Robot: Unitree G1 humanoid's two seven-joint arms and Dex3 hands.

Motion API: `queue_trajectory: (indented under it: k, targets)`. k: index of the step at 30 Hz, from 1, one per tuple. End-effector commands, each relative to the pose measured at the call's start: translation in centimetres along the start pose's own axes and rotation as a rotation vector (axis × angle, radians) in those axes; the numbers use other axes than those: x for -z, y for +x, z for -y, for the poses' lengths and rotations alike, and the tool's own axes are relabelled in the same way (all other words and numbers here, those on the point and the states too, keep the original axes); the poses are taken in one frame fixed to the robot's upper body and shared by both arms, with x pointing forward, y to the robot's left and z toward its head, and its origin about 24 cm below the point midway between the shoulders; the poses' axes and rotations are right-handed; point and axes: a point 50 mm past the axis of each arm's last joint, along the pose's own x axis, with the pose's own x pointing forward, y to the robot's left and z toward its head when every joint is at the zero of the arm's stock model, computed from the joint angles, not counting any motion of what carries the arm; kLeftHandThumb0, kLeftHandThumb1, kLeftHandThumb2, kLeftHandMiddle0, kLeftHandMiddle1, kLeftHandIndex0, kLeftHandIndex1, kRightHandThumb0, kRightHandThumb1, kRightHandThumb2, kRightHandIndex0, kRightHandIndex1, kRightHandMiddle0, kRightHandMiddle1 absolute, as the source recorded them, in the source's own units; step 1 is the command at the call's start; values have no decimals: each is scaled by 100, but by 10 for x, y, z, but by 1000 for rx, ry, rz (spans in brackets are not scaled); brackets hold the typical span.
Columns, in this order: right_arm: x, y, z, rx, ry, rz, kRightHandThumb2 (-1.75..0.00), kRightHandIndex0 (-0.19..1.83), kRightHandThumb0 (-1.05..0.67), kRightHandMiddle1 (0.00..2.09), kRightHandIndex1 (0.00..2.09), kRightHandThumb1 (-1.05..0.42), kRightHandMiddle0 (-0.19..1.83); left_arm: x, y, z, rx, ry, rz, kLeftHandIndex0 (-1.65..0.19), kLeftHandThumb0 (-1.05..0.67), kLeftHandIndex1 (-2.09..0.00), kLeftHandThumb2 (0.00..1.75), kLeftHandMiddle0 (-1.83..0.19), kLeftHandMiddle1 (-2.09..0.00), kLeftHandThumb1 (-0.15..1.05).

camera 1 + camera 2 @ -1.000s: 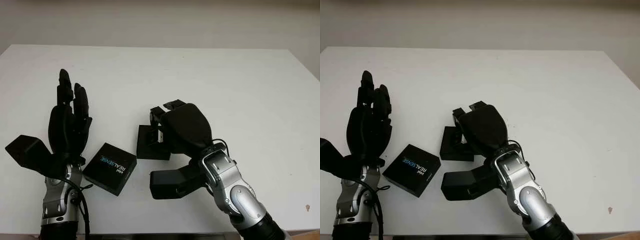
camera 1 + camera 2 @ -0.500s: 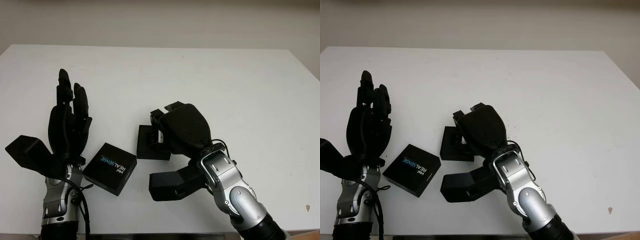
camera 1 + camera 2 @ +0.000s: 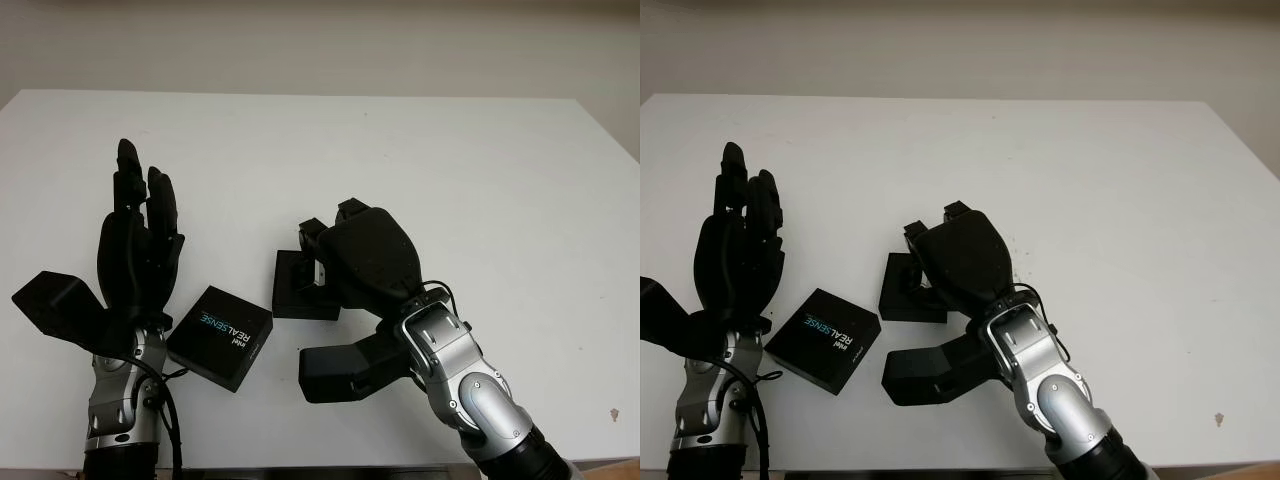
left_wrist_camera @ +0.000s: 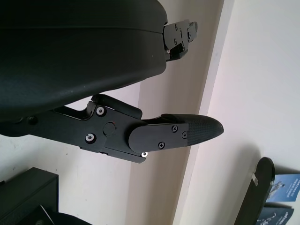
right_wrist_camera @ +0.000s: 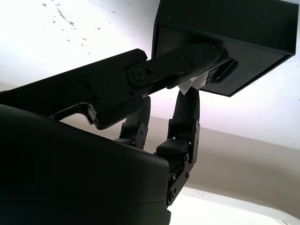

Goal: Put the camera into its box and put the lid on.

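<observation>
The black open box [image 3: 290,292] sits on the white table [image 3: 460,150] near its middle. My right hand [image 3: 326,236] hangs over the box's right side, fingers curled down into it. In the right wrist view its fingers [image 5: 185,126] and thumb pinch a small silvery camera [image 5: 212,75] at the mouth of the box [image 5: 234,37]. The black lid [image 3: 220,337], printed REALSENSE, lies flat on the table left of the box. My left hand [image 3: 140,235] stands upright and open just left of the lid, holding nothing.
The table's far edge meets a pale wall. The black wrist-camera housings [image 3: 342,370] [image 3: 55,305] jut out beside each forearm, close to the lid. Bare table surface stretches to the right and behind the box.
The right hand has shifted very slightly over the box, still curled around the camera. The left hand and the lid have not moved.
</observation>
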Motion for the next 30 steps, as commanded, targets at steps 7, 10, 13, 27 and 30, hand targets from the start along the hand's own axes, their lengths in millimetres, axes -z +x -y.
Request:
queue_trajectory:
  k: [7, 10, 13, 27, 30]
  targets:
    - [15, 11, -8, 104, 96, 7, -6, 32, -34, 141, 107, -89, 63, -2, 1, 0, 2, -6, 17, 19, -67, 0, 41, 19, 0, 105]
    - [22, 15, -6, 127, 133, -5, -5, 32, -32, 150, 106, -88, 65, -2, 0, 0, 1, -5, 15, 19, -67, 0, 41, 19, 0, 105]
    - [25, 17, -4, 148, 146, -2, -5, 31, -34, 152, 105, -87, 66, -3, 0, -1, 4, -7, 17, 19, -67, 0, 41, 19, 0, 105]
    - [27, 21, 10, 173, 244, 11, -6, 30, -31, 155, 109, -91, 62, -5, 0, -2, 5, 18, 16, 19, -67, 0, 41, 19, 0, 105]
    - [30, 21, 14, 173, 333, 7, -6, 29, -28, 153, 111, -91, 59, -5, 0, -2, 3, 17, 15, 19, -67, 0, 41, 19, 0, 105]
